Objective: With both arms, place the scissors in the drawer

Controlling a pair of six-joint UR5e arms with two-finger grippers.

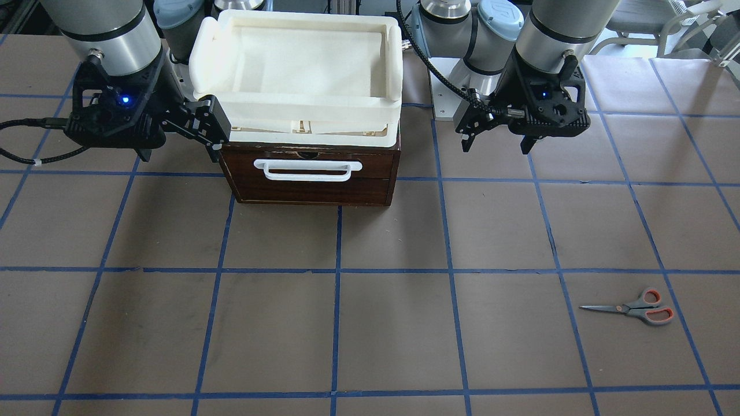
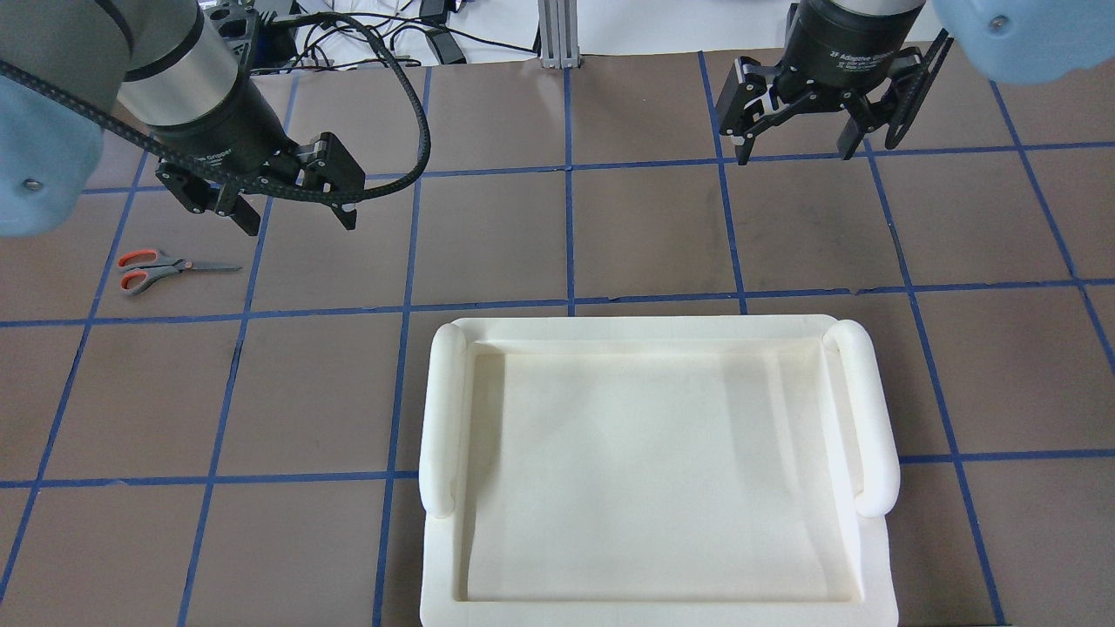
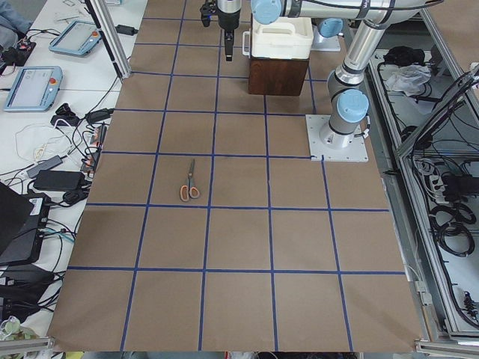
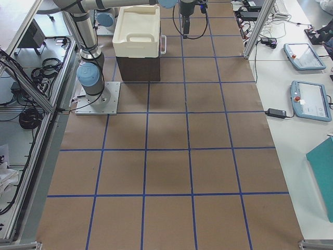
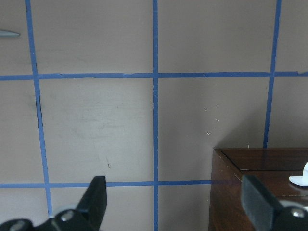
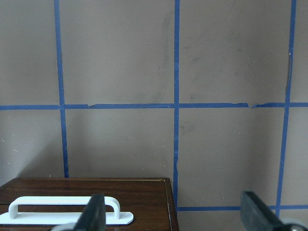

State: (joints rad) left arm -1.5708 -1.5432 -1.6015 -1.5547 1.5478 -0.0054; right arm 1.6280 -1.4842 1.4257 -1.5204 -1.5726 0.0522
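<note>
The scissors [image 1: 636,308] lie flat on the brown table, closed, with grey handles lined orange-red; they also show in the overhead view [image 2: 174,266] and the exterior left view [image 3: 189,182]. The dark brown drawer [image 1: 312,179] is closed, with its white bar handle [image 1: 309,169] on the front. My left gripper [image 2: 300,225] [image 1: 497,147] is open and empty, hovering between the drawer and the scissors. My right gripper [image 2: 794,155] is open and empty above the table, beside the drawer's other side [image 1: 179,153]. The left wrist view shows only a blade tip [image 5: 7,33].
A cream-white plastic tray [image 1: 295,101] sits on top of the drawer box and hides it in the overhead view [image 2: 653,335]. Blue tape lines grid the table. Tablets and cables lie on the side benches [image 3: 37,82].
</note>
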